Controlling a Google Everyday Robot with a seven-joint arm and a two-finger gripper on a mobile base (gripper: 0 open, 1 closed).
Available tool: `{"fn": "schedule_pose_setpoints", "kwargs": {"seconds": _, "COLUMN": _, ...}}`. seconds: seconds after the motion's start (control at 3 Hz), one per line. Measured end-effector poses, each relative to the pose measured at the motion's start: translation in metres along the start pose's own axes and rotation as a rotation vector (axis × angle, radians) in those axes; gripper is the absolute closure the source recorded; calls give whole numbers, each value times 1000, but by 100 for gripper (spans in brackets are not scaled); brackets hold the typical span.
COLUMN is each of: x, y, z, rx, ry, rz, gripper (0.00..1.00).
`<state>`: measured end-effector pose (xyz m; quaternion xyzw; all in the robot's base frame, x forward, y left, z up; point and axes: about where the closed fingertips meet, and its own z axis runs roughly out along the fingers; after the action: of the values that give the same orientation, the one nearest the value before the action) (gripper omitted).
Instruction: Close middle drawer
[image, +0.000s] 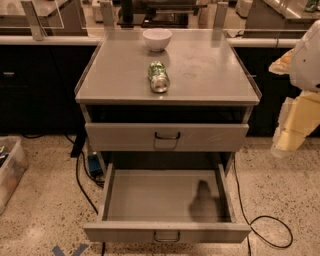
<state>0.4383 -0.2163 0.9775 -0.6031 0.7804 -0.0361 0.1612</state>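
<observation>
I saw the middle drawer (125, 233) pulled far out, below and left of the gripper (290, 132) at the right edge, well apart; I could not tell its spread.

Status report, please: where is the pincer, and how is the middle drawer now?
Pincer at right edge, beside cabinet, apart from drawer. Middle drawer pulled far out, nothing inside. No obstacle seen in its way.

gripper (289, 140) right of cabinet (210, 70), can (159, 77) on top
</observation>
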Motion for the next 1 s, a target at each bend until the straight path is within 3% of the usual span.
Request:
{"fn": "schedule_pose_setpoints", "kwargs": {"seconds": 0.33, "x": 0, "y": 0, "z": 0, "rx": 0, "ry": 0, "rz": 0, "gripper": 0}}
{"fn": "schedule_pose_setpoints", "kwargs": {"seconds": 0.67, "x": 3, "y": 13, "z": 29, "rx": -29, "ry": -38, "rz": 37, "gripper": 0}}
{"fn": "schedule_pose_setpoints", "kwargs": {"seconds": 1.0, "x": 17, "y": 32, "z": 68, "rx": -88, "ry": -88, "rz": 113, "gripper": 0}}
